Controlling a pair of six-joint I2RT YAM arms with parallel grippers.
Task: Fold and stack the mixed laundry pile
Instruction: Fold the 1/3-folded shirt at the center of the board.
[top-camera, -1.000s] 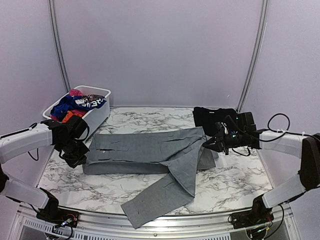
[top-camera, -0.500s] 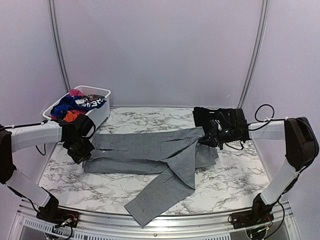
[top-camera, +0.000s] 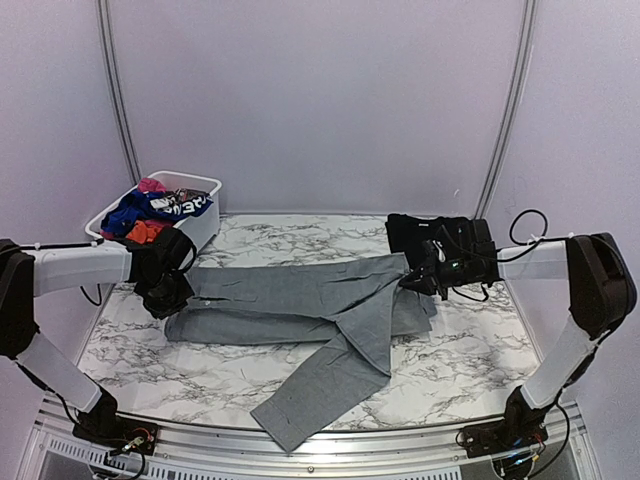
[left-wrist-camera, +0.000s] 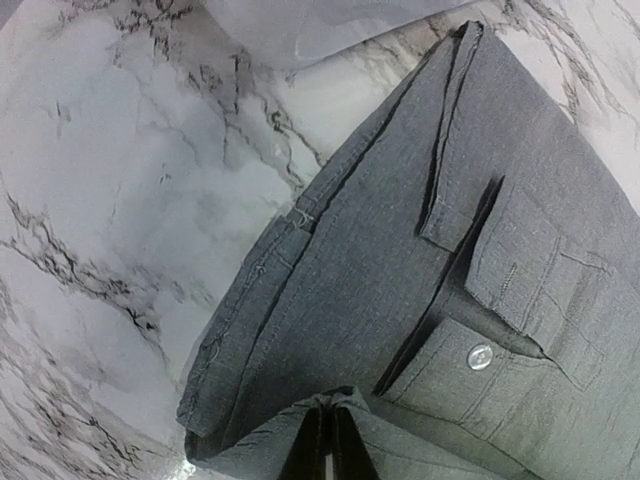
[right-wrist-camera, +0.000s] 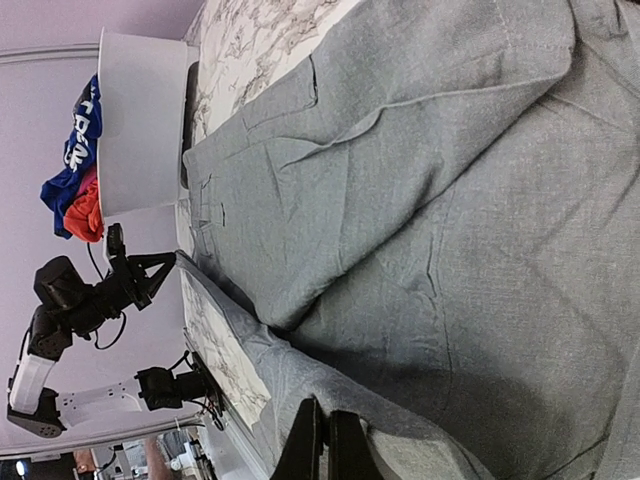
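Note:
Grey trousers (top-camera: 300, 300) lie spread across the marble table, one leg trailing toward the near edge. My left gripper (top-camera: 170, 298) is just starting to open at their waistband end, a fold of fabric still between the fingertips (left-wrist-camera: 328, 440), near a pocket button (left-wrist-camera: 480, 356). My right gripper (top-camera: 410, 282) is shut on the trousers' other end, cloth bunched at its tips (right-wrist-camera: 325, 440). The rest of the mixed laundry pile (top-camera: 150, 210), blue, orange-red and pink pieces, sits in the white basket (top-camera: 203, 230). A black garment (top-camera: 425, 232) lies folded at the back right.
The white basket (right-wrist-camera: 140, 130) stands at the table's back left, right behind my left arm. The folded black garment lies just behind my right gripper. Bare marble (top-camera: 470, 350) shows at the front right and front left. The tent walls close in at the left, back and right.
Both grippers have moved inward and a little toward the back, the trousers between them. The trailing leg has slid slightly right along the near edge.

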